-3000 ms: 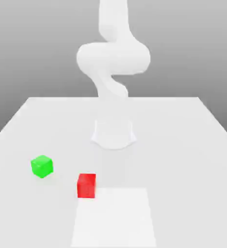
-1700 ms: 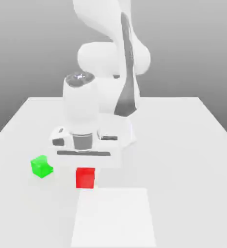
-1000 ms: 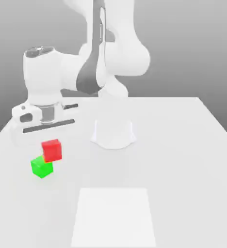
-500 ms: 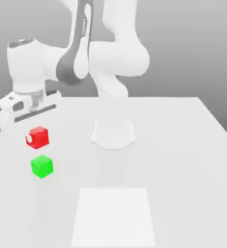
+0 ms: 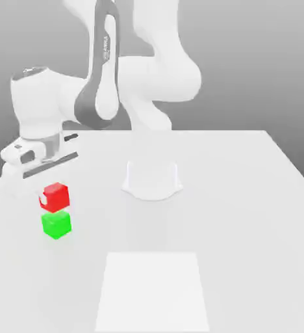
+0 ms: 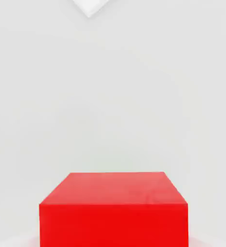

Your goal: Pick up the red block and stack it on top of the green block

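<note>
1. i see the table [image 5: 245, 195] with the arm [image 5: 102, 91] reaching over its edge on the exterior view's left.
2. the gripper [image 5: 47, 179] hangs right above the red block [image 5: 54, 196]; whether it grips, i cannot tell.
3. i judge the stack nearly done: the red block sits on or just over the green block [image 5: 56, 224]. release and retreat remain.

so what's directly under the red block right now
In the exterior view the green block sits right below the red block. Whether they touch cannot be told. In the hand view the red block covers the green one completely.
</note>
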`<state>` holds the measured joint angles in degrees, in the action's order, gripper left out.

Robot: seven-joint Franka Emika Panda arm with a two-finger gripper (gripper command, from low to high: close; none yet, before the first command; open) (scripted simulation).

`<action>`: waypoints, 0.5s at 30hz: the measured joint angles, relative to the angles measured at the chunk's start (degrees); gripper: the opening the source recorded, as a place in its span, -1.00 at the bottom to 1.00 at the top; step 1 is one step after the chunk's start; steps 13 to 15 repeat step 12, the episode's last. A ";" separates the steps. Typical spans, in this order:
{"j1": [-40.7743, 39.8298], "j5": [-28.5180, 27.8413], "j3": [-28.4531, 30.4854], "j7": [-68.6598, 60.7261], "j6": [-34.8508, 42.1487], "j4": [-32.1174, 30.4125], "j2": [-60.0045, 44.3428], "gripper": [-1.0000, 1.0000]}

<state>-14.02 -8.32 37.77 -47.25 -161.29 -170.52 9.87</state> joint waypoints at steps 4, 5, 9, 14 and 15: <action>1.82 2.86 0.95 -1.92 -1.86 0.01 -2.29 -1.00; 2.22 3.56 1.14 -2.39 -2.32 0.01 -2.86 -1.00; 3.56 6.14 1.71 -4.16 -4.11 0.04 -5.04 -1.00; 4.23 7.72 1.89 -5.26 -5.42 0.05 -6.55 -1.00; 4.23 7.72 1.89 -5.26 -5.42 0.05 -6.55 -1.00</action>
